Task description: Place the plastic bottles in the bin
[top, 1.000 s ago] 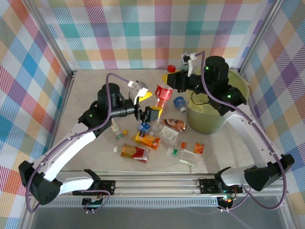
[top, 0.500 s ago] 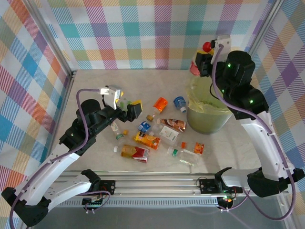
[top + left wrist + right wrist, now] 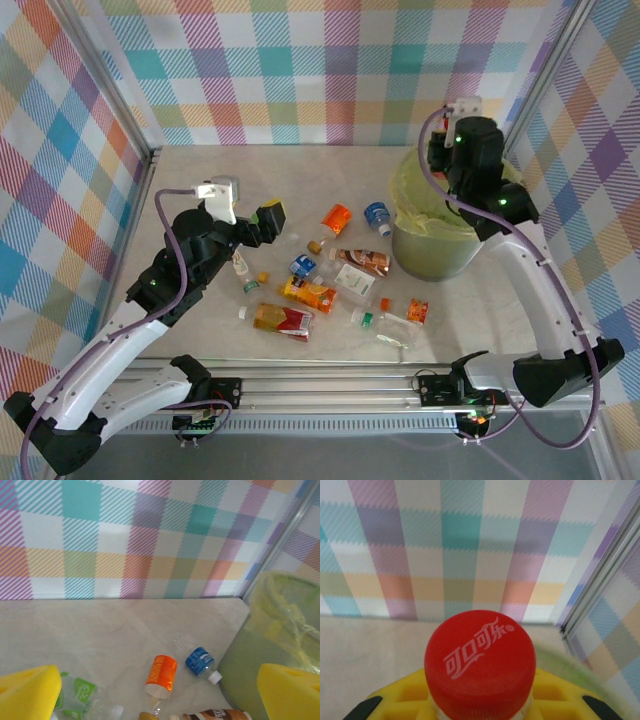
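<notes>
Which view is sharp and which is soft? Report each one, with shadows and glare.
Top external: even, diffuse light, only faint shadows under the bottles, no glare. Left wrist: the table and the orange bottle are sharp, the near yellow jaws blurred. Right wrist: the red-capped bottle in the jaws is crisp, its logo readable, the wall behind soft.

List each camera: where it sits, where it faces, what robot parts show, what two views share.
Top external: above and behind the bases, looking down on both arms, the table and bin.
Left wrist: behind the open left gripper, facing the back wall and an orange bottle.
Right wrist: behind the right gripper, facing that wall; it holds a red-capped bottle.
Shared: top and left wrist both show bin and orange bottle.
</notes>
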